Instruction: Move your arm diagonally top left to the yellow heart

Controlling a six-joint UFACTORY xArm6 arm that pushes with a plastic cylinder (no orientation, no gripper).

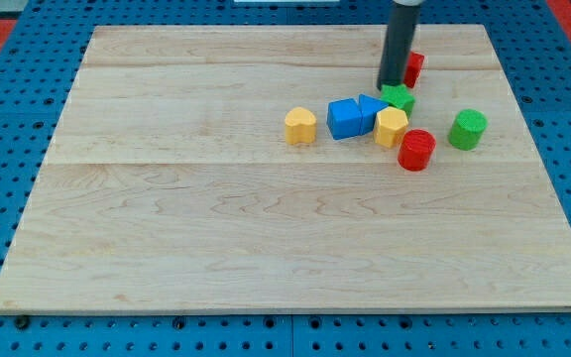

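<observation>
The wooden table [266, 218] rests on a blue pegboard [8, 119], with all blocks grouped in its upper right part. My tip [392, 87], the lower end of a dark upright rod, stands near the view's top, touching or just above the green star [398, 97]. There is no hand on this arm, only the rod, so nothing is spread, pressed together or pinching.

The yellow heart [300, 126] lies apart from the others, at the view's left of the cluster and well to the lower left of my tip. A blue block [344, 118] sits just to its right with a gap between them; a second blue block [372, 109] touches the first. The yellow hexagon [391, 127] lies against the second blue block and just below the green star. A red cylinder [416, 150] sits at the hexagon's lower right, close or touching. A green cylinder [468, 129] stands alone at the view's right. A red block [414, 67] shows partly behind the rod; its shape cannot be told.
</observation>
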